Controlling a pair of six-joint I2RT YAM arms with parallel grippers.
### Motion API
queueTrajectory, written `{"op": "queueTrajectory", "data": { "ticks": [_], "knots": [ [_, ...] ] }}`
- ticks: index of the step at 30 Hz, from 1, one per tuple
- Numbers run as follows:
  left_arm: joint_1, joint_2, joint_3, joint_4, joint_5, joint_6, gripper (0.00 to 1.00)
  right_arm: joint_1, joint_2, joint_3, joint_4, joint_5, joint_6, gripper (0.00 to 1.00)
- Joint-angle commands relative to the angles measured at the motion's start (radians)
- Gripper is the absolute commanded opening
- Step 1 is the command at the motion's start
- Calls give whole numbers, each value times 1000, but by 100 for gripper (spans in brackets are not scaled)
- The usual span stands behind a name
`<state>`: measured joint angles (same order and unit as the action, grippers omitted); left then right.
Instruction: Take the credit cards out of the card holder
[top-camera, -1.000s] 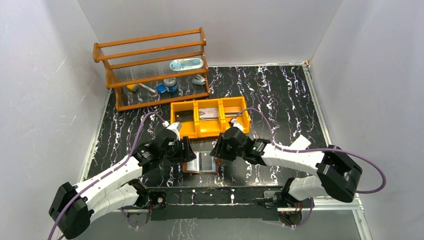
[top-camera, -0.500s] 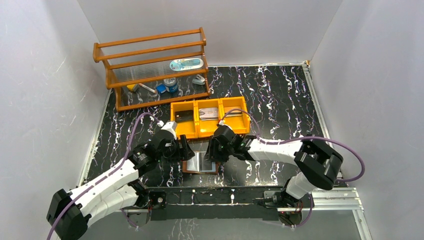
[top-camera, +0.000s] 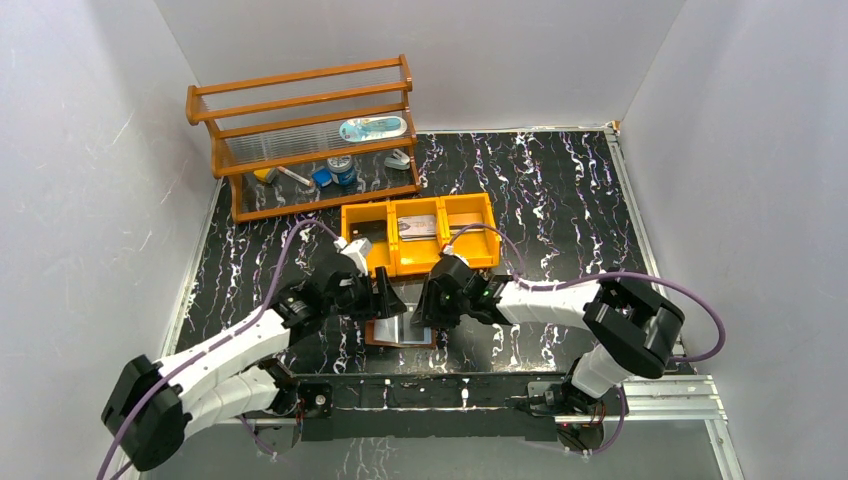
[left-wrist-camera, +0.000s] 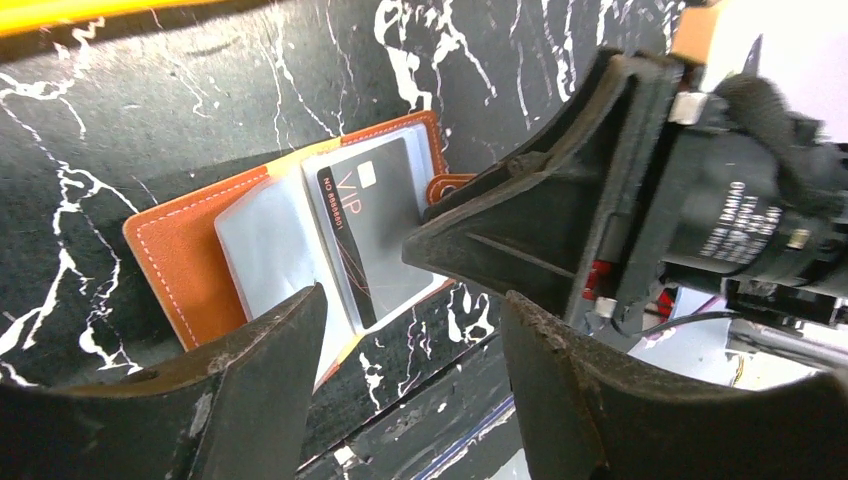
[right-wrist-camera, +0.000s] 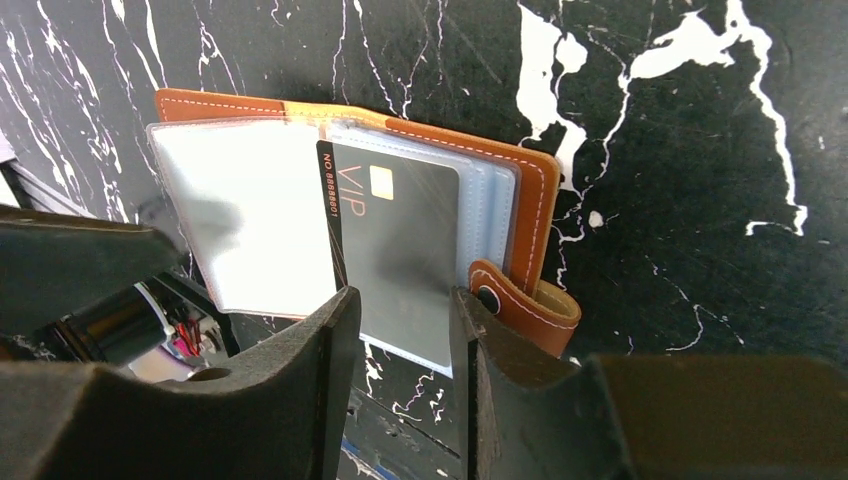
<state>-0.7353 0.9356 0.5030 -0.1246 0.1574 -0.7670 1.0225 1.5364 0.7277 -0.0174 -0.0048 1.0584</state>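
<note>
The brown leather card holder lies open on the black marble table near the front edge. In the right wrist view the card holder shows pale glossy sleeves, a dark "VIP" credit card in a sleeve, and the snap tab. My right gripper is open a little, its jaws either side of the near edge of the card's sleeve. My left gripper is open and empty, just beside the card holder and the card. In the top view the left gripper and the right gripper hover at the holder's two sides.
An orange three-compartment tray stands just behind the card holder. A wooden shelf rack with small items is at the back left. The right gripper's body sits close beside the left gripper.
The right gripper has moved left onto the card holder's right side and its arm has folded in. The left gripper has shifted only a little at the holder's left edge.
</note>
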Motion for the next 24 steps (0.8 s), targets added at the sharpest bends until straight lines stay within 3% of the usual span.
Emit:
{"op": "queueTrajectory", "data": {
  "ticks": [1,9,24],
  "knots": [
    [1,76,23,48,73,0,61,-2,-8,-62,-38,58,29,47],
    [1,171,13,15,9,-30,56,-1,-5,-72,-31,75,41,47],
    [1,296,-26,65,38,-38,42,-1,0,-109,22,40,43,47]
  ]
}}
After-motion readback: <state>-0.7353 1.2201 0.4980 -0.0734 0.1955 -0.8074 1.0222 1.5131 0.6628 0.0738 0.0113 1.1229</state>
